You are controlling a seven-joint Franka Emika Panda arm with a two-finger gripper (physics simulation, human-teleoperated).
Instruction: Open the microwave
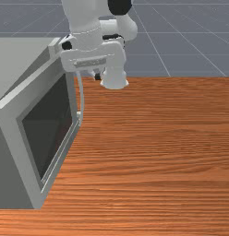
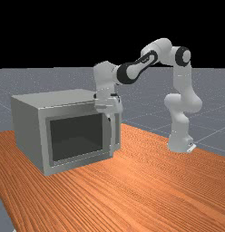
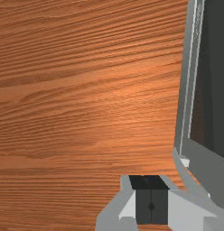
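my white two-finger gripper [image 1: 97, 75] is at eleven o'clock in the front view, jaws closed up together. boxy grey metal-looking microwave [image 1: 19, 156] sits at nine, thin pale curved handle [image 1: 81, 94] at ten, near me.

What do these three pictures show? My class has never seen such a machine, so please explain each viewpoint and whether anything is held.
The white and grey machine is a simulated robot arm. The front view faces it across the table, the far view stands farther off, and the wrist view looks down from its hand. On the wooden table sits a grey microwave with a dark window and slim handle. The gripper is closed near the handle, holding nothing.
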